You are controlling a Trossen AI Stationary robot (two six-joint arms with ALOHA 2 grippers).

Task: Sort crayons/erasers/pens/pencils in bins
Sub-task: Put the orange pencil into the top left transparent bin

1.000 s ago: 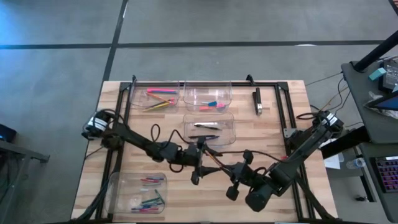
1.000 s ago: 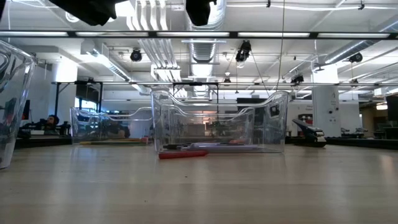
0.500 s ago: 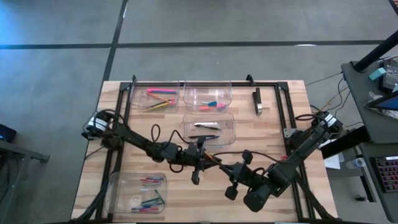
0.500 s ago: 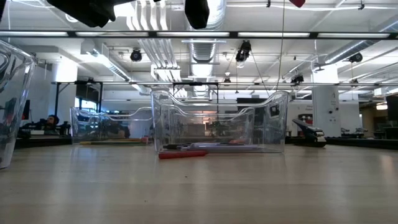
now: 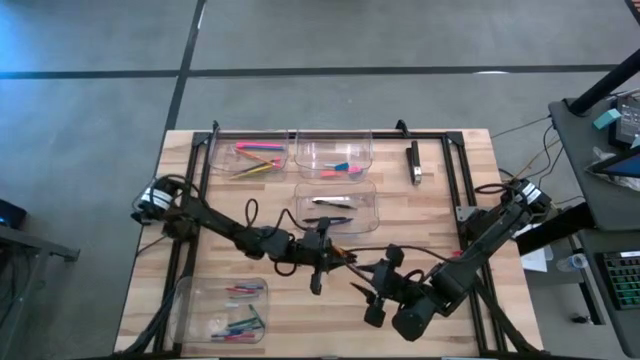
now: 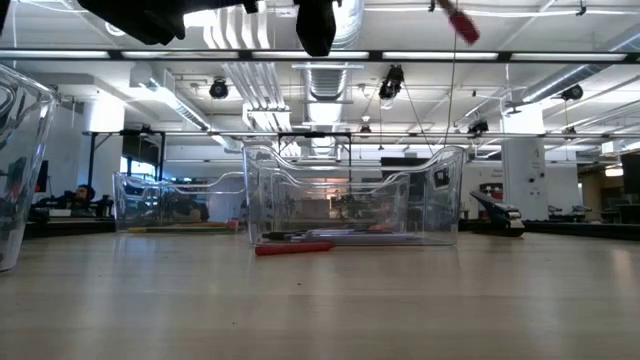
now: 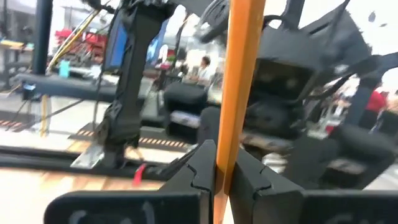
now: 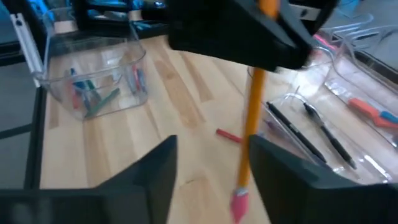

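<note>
Bench [image 5: 470, 190] seen from above; you see four clear bins on it. Two stand at the far edge: the left one [image 5: 258, 157] holds pink and yellow pencils, the right one [image 5: 334, 155] holds erasers. A third bin [image 5: 337, 206] at the centre holds pens; the fourth [image 5: 228, 306], near left, holds crayons. Your left hand [image 5: 322, 251] hangs above the bench centre, closed on an orange pencil [image 7: 237, 93] with a pink eraser tip. Your right hand [image 5: 372, 290] sits just right of it, fingers parted around the same pencil. A red crayon [image 6: 294, 247] lies on the bench against the near wall of the centre bin.
</note>
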